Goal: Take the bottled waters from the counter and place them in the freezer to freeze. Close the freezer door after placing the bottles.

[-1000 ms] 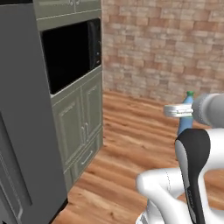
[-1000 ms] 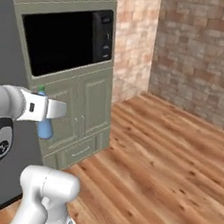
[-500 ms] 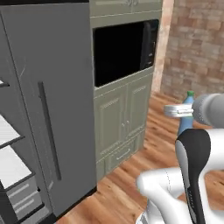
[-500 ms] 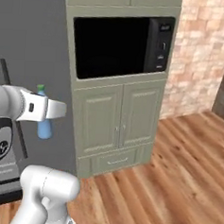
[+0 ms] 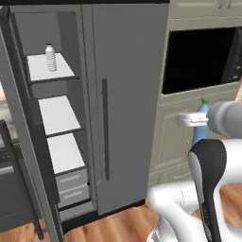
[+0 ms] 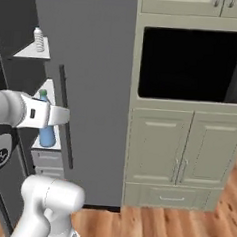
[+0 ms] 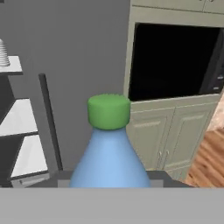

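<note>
Gripper: the gripper [image 5: 201, 120] was seen closed on the blue bottle [image 7: 109, 162], the jaws clamped around its body below the shoulder; in the hand view the green cap [image 7: 109, 111] stood at 12 o'clock above them.
Held bottle: it was carried upright, in the air in front of the grey refrigerator; in the right base view it [image 6: 47, 133] hung at 6 o'clock under the hand, level with the freezer's lower shelves.
Handling, judged: the bottle was taken to be light when empty but weighted by water, smooth and somewhat slippery, with thin walls that would give under a hard squeeze; a hold on the straight body, as shown, was judged safer than one on the tapering neck.
Second bottle: the clear ribbed bottle [image 5: 50, 57] was found standing upright on the top shelf [image 5: 47, 71] of the freezer [image 5: 56, 127], at about 10 o'clock from the gripper in the left base view.
Freezer door: the freezer door [image 5: 23, 142] was seen swung open at the left edge of the left base view.
Free shelves: the middle shelf [image 5: 59, 116] and the one below were seen bare, at 9 o'clock from the gripper.
Beyond: a dark microwave opening [image 6: 194, 65] was set in the pale cabinets at 3 o'clock of the refrigerator.
</note>
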